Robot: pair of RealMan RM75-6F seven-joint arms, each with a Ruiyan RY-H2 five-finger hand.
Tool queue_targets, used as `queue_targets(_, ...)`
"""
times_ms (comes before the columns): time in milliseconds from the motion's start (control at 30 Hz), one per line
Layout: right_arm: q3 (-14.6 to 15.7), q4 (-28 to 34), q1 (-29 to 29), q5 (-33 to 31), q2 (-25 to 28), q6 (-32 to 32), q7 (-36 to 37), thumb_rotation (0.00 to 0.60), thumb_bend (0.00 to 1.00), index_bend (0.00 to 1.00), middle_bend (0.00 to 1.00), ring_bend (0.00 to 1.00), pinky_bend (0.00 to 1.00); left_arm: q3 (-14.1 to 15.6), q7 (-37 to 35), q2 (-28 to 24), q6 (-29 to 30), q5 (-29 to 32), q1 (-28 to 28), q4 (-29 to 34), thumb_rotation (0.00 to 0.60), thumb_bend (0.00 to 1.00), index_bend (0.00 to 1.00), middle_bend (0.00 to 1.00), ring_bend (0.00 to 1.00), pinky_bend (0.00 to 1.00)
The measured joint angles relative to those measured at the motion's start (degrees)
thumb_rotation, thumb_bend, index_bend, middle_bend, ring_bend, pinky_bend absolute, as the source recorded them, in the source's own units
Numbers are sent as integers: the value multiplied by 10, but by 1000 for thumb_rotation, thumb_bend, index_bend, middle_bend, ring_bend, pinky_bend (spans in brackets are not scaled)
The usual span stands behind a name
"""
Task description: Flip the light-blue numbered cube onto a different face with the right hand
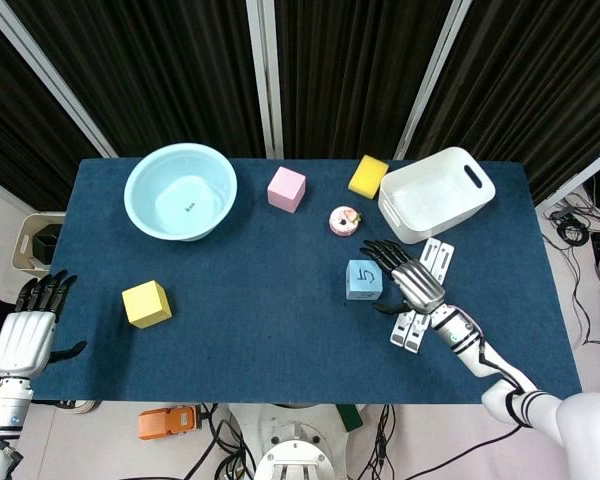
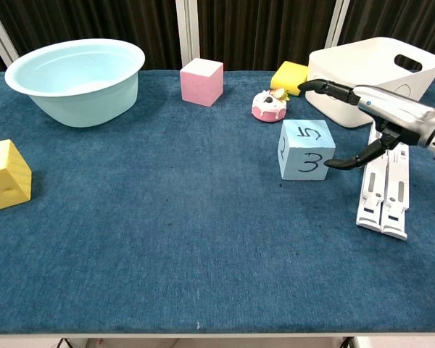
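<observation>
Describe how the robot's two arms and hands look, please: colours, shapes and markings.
The right hand has a silver-grey metallic back and slim black fingers. Its wrist has black and white bands, and the arm is glossy white and rounded. The left hand has a white back and black fingers, with a white wrist.

The light-blue cube (image 2: 306, 148) sits flat on the table (image 2: 167, 232) (5 up, 3 facing), right hand (image 2: 373, 116) spread just beside it.

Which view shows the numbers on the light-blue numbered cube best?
The chest view: the light-blue numbered cube shows its top face with 5 and its front face with 3. The head view shows only the top face of the cube, with 5.
</observation>
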State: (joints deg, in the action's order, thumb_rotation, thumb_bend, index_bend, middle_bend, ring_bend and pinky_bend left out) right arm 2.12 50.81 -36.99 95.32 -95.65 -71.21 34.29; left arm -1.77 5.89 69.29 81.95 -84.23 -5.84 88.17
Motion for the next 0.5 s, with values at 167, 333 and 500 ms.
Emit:
queue_targets(167, -13, 167, -8, -40, 87, 55, -166, 600, 313, 0, 25, 0, 0, -2, 5, -6, -2, -3, -5, 8, 600, 4, 68, 6, 0, 0)
queue_targets(333, -40, 316, -22, -151, 150, 111, -374, 600, 285, 0, 24, 0, 38, -3, 10, -8, -3, -10, -12, 12, 600, 4, 68, 6, 0, 0)
queue_targets(500, -65, 424, -54, -341, 180, 146, -585, 600, 267, 0, 29, 0, 74, -2, 10, -9, -4, -13, -14, 11, 600, 4, 68, 6, 0, 0)
